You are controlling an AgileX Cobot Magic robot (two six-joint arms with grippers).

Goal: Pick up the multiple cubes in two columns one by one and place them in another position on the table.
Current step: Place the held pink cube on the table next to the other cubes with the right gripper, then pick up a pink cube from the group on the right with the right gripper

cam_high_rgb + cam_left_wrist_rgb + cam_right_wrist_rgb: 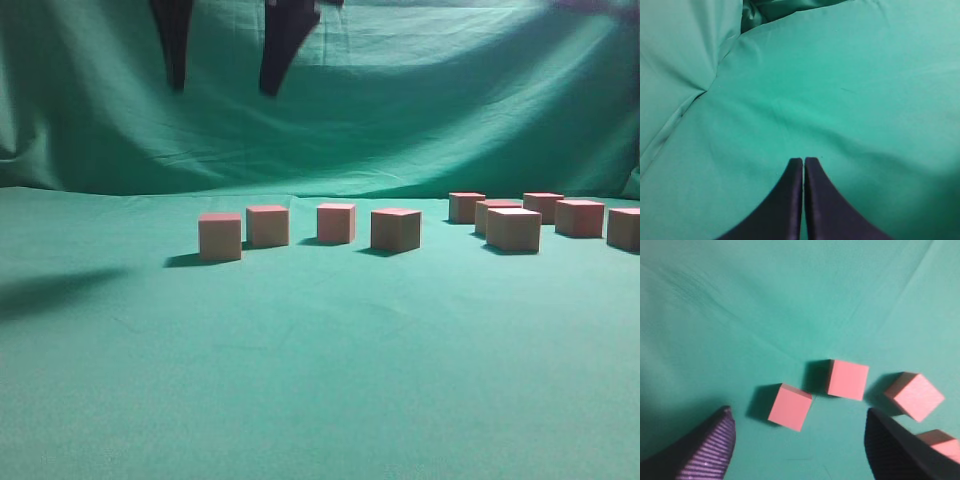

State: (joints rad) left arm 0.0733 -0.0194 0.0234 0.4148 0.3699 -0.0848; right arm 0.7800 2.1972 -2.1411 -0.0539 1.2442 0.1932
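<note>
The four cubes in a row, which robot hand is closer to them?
Right. The right gripper hangs open above the row of cubes, with nothing between its fingers. The left gripper is shut over bare table, with no cube in its view.

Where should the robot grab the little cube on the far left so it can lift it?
Probably by two opposite upright side faces of the leftmost cube, coming straight down from above. It sits flat on the table with its top free. There is only a narrow gap to the neighbouring cube, so the open right end effector would best close on the pair of faces that keeps its fingers out of that gap.
</note>
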